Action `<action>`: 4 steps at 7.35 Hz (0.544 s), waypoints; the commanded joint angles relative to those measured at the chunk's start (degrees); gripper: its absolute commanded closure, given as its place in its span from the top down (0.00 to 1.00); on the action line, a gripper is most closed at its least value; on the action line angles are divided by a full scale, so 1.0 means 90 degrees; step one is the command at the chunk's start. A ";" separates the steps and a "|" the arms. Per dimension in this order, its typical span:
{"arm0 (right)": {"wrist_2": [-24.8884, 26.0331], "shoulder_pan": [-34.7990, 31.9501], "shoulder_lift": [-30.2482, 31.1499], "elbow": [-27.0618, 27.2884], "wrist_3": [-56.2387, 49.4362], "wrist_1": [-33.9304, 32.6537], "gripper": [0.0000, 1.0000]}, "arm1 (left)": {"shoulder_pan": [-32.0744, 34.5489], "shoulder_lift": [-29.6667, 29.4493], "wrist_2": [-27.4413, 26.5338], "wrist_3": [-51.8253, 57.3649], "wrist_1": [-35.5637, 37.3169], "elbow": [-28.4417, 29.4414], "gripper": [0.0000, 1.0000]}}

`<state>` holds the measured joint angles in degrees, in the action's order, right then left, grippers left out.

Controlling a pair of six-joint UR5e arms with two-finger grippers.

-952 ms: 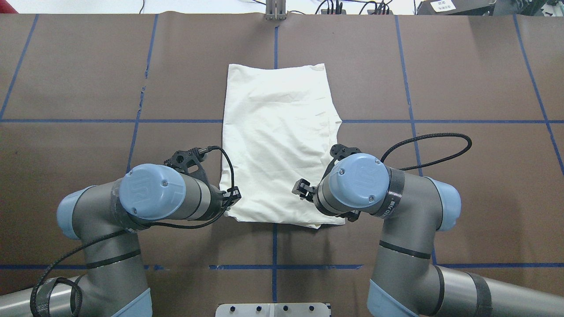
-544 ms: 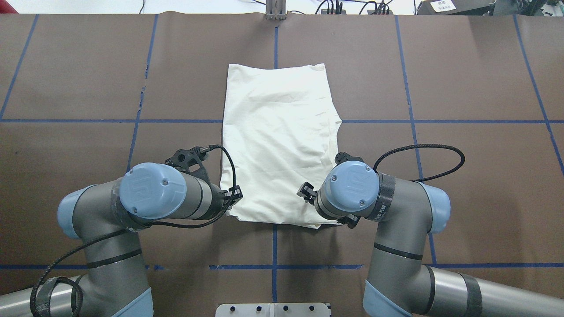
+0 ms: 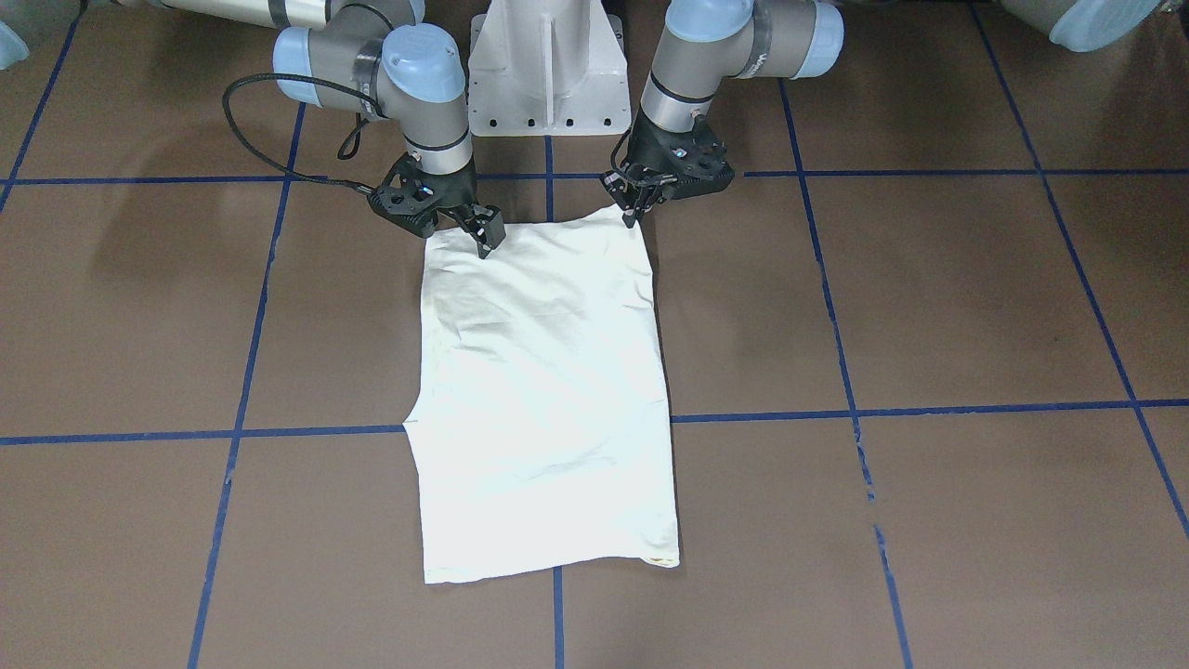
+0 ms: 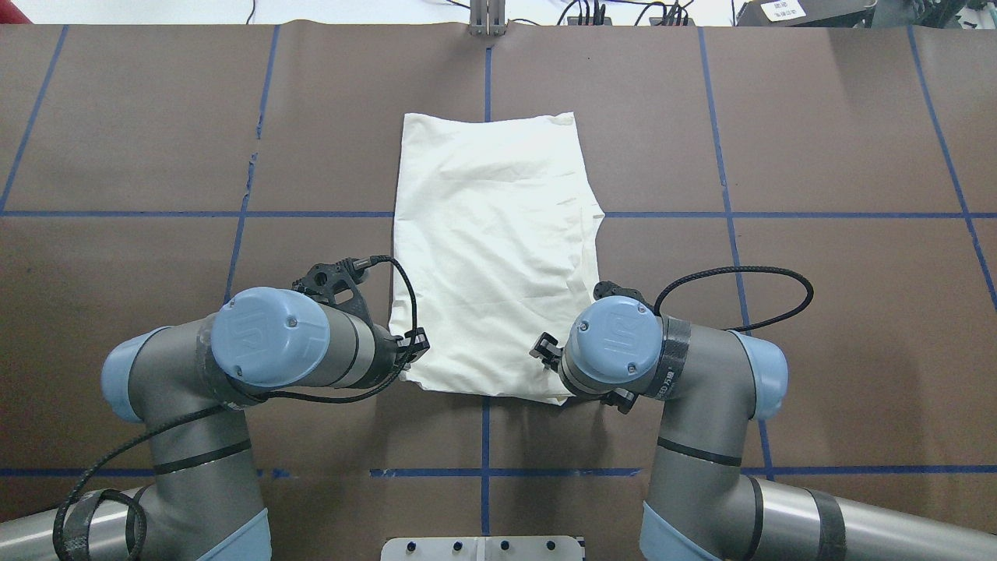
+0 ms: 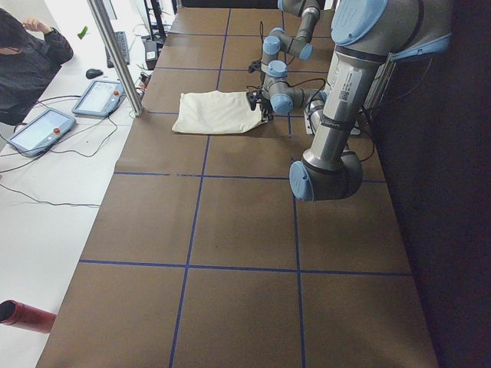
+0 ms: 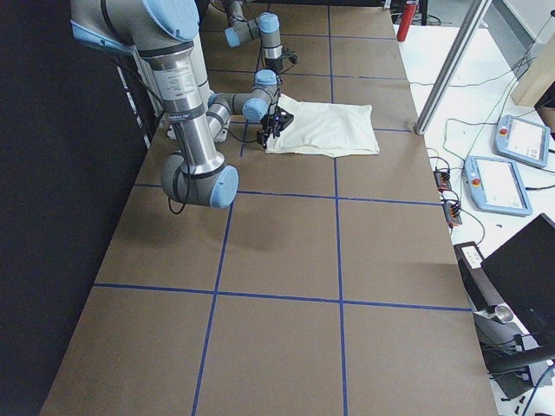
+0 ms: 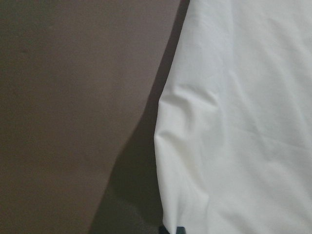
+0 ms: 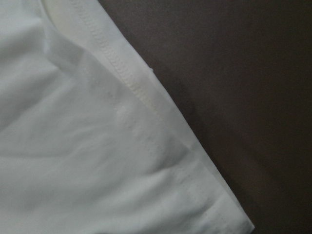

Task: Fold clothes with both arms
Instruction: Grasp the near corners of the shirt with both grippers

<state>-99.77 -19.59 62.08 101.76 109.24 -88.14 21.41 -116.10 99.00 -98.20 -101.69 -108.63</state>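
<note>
The cream shirt (image 4: 491, 249) lies flat on the brown table as a long folded rectangle, plain side up; no print shows. My left gripper (image 4: 413, 348) sits low at the shirt's near left corner (image 3: 633, 212), and its fingers look shut on the shirt's edge there. My right gripper (image 4: 544, 348) is over the near right corner (image 3: 486, 240), fingers apart and touching the cloth. The left wrist view shows the shirt's side edge (image 7: 234, 122) slightly raised over its shadow. The right wrist view shows a stitched hem (image 8: 117, 68).
Blue tape lines (image 4: 487, 436) grid the brown table cover. The white pedestal base (image 3: 543, 65) stands between the arms. Beyond the table's far edge are a metal post (image 5: 115, 54), two control tablets (image 6: 503, 182) and a seated person (image 5: 23, 54).
The right arm has drawn back toward the robot's base, bringing its gripper closer to the shirt's near right corner. The left arm and the shirt have stayed put.
</note>
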 commanded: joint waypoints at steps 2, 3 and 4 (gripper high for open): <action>0.0002 0.0018 -0.0022 -0.0057 0.0000 0.0008 0.74 | 0.0004 0.0000 -0.0004 0.0003 0.0000 0.0000 0.00; -0.0008 0.0018 -0.0013 -0.0057 -0.0009 0.0018 0.41 | 0.0004 0.0000 -0.0004 0.0003 0.0000 0.0000 0.00; -0.0008 0.0018 -0.0013 -0.0057 -0.0029 0.0027 0.17 | 0.0004 0.0000 -0.0004 0.0003 0.0000 0.0000 0.00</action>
<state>-99.81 -19.43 61.94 101.27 109.15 -87.99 21.44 -116.10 98.97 -98.17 -101.69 -108.63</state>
